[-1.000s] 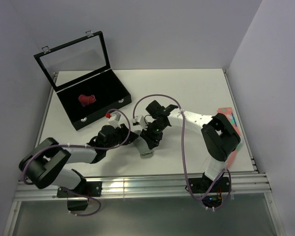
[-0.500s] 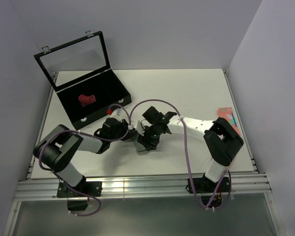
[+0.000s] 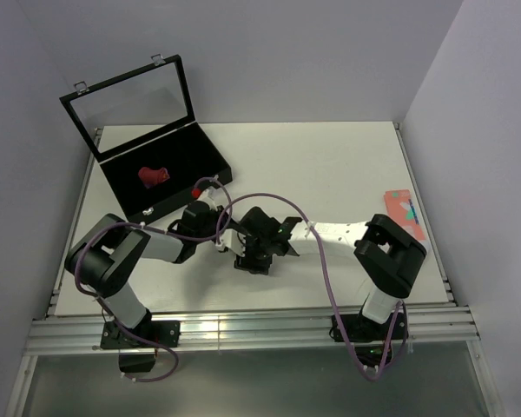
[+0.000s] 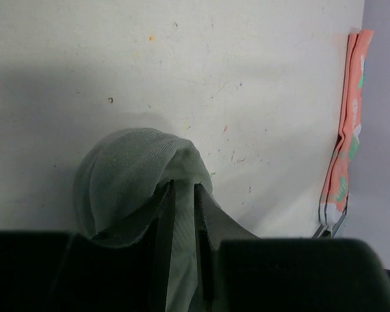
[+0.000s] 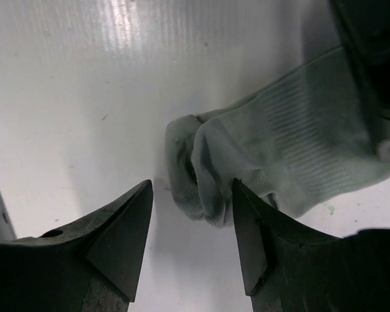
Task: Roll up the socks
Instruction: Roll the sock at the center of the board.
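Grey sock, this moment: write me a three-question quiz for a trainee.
1. True or false: the left gripper pinches the grey sock.
2. The right gripper is: A) open, the sock's end by its fingers; B) shut on the sock; C) out of view.
3. Fill in: the salmon-pink sock lies near the table's ____ edge.
Key: 1 true; 2 A; 3 right.

Open black case [image 3: 187, 156], salmon-pink patterned sock [image 3: 405, 212], white table [image 3: 330, 161]
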